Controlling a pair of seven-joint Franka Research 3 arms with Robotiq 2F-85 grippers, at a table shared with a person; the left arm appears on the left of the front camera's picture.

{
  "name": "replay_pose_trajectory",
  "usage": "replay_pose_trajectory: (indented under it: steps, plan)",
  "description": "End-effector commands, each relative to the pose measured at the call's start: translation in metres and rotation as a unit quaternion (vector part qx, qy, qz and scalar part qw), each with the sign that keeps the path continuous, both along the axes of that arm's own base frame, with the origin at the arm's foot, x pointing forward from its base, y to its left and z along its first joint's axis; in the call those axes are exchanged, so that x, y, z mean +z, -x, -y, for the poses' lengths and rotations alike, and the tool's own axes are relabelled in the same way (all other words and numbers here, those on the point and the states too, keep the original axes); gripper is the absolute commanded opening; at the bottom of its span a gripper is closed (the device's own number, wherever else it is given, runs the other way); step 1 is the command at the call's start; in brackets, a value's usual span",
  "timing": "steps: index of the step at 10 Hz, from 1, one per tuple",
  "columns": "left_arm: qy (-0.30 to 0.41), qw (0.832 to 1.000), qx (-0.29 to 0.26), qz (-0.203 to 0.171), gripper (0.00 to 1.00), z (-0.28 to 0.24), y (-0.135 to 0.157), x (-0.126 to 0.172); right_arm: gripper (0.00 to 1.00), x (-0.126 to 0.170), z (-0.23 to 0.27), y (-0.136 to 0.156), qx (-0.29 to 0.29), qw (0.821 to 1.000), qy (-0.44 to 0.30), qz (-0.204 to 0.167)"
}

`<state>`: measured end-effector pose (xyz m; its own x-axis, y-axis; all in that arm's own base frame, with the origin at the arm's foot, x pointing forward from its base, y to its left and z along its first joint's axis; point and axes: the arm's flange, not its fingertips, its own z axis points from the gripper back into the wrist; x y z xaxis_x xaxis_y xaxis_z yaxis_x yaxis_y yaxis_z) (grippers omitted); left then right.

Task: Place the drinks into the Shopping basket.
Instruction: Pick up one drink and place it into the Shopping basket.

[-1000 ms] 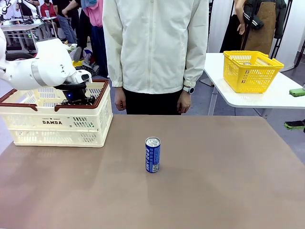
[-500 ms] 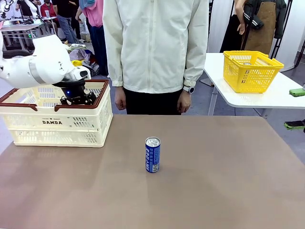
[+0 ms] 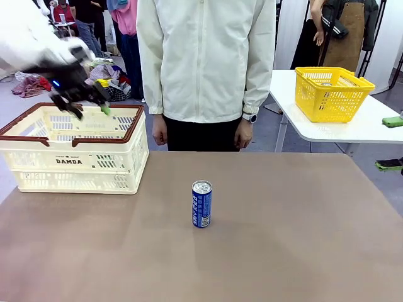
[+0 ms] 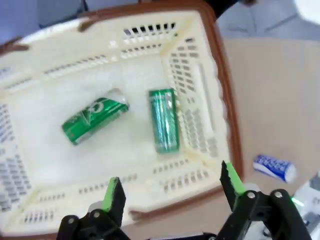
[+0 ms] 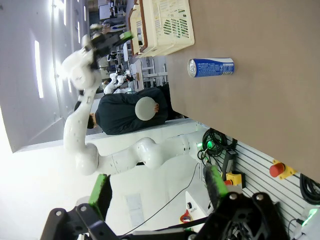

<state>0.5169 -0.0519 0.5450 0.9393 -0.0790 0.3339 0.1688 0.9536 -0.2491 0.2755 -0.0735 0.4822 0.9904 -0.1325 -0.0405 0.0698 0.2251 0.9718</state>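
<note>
The cream-white Shopping basket (image 3: 94, 165) with its dark red-brown rim stands at the table's far left. Two green cans (image 4: 95, 120) (image 4: 164, 120) lie on their sides on its floor, inside the rim (image 4: 226, 95). My left gripper (image 3: 88, 108) hovers blurred above the basket, open (image 4: 172, 187) with nothing between its fingers. A blue can (image 3: 201, 204) stands upright mid-table, also visible in the wrist views (image 4: 274, 167) (image 5: 211, 67). My right gripper (image 5: 157, 187) is open and empty, far from the blue can and the basket (image 5: 162, 22).
A person in a pale jacket (image 3: 204, 63) stands at the far edge, hands at their sides. A yellow mesh basket (image 3: 330, 93) sits on a separate white table (image 3: 352, 129) at the right. Brown tabletop (image 3: 283, 239) stretches around the blue can.
My left gripper has lifted out of the basket and gone up and to the left, with its jaws open. The blue can has stayed put.
</note>
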Motion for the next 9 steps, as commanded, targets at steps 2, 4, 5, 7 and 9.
replay_pose_trajectory:
  steps: [2, 4, 5, 7, 9]
  plan:
    - [0.101, 0.994, -0.038, -0.032, 1.0, -0.068, 0.074, 0.07, 1.0, 0.005, 0.001, 0.001, 0.001, 1.0, -0.003, -0.001]
    - [0.273, 0.96, -0.021, -0.05, 1.0, -0.116, 0.123, 0.065, 1.0, 0.005, 0.001, 0.001, 0.001, 1.0, -0.003, -0.001]
    - [0.346, 0.935, -0.036, -0.068, 1.0, -0.141, 0.149, 0.041, 1.0, 0.005, 0.001, 0.001, 0.001, 1.0, -0.003, -0.001]
    - [0.487, 0.872, -0.05, -0.023, 1.0, -0.193, 0.189, -0.02, 1.0, 0.005, 0.001, 0.001, 0.001, 1.0, -0.003, -0.001]
    - [0.52, 0.853, -0.052, -0.011, 1.0, -0.214, 0.203, -0.064, 1.0, 0.005, 0.001, 0.001, 0.001, 1.0, -0.003, -0.001]
